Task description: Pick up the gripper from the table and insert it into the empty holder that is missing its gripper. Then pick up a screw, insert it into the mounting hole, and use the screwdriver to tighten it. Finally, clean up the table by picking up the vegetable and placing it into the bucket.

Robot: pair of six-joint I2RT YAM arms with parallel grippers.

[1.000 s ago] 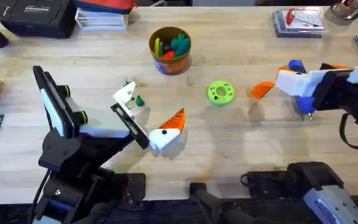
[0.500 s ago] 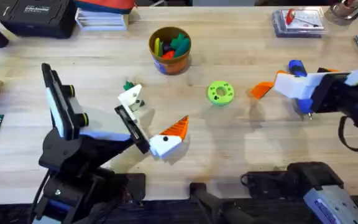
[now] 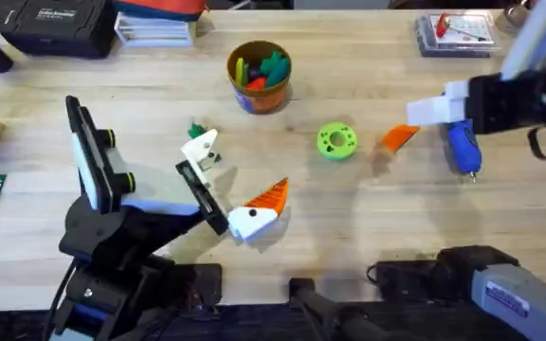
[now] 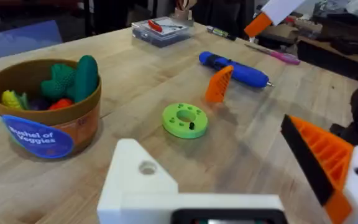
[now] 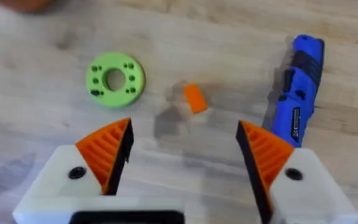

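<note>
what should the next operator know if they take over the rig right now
Right gripper: open, empty, hovering above the loose orange gripper, which stands on end on the table beside the blue screwdriver.
Left gripper: open, empty; its white holder has no orange pad, the other finger has one.
Green ring lies mid-table.
Vegetable lies on the table just behind the holder; the bucket stands at the back, toy vegetables already inside.
Done: nothing yet.
Left: grasp and insert gripper, screw, tighten, bin the vegetable.

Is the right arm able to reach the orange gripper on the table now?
Probably yes. The right gripper is open above the gripper, and the screwdriver lies to one side, apart from it.
</note>
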